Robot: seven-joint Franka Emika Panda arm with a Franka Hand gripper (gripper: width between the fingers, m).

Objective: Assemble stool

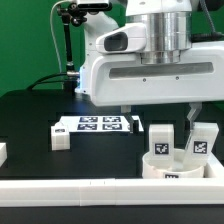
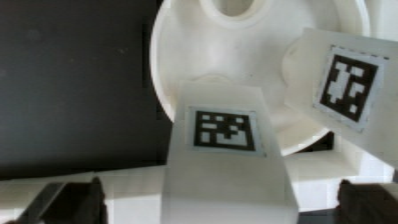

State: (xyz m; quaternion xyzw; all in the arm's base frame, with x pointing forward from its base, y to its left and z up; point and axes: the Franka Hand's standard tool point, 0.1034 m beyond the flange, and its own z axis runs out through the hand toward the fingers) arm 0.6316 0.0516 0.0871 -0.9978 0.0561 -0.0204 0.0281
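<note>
The round white seat [image 1: 182, 168] lies at the exterior view's lower right; it also shows in the wrist view [image 2: 196, 60]. Two white leg blocks with tags stand on it, one [image 1: 160, 141] upright nearer the middle and one [image 1: 203, 141] tilted, to its right. In the wrist view the nearer leg [image 2: 224, 140] stands between my fingers, and the other leg [image 2: 349, 78] is beside it. My gripper [image 1: 158, 118] [image 2: 217, 205] is open just above the nearer leg. Its dark fingertips [image 2: 71, 205] show a gap to the leg on each side.
The marker board [image 1: 95, 124] lies mid-table. A small white leg block [image 1: 60, 139] lies at its left end, and another white piece [image 1: 3, 152] sits at the left edge. A long white rail [image 1: 90, 196] runs along the front. A black stand [image 1: 68, 45] rises behind.
</note>
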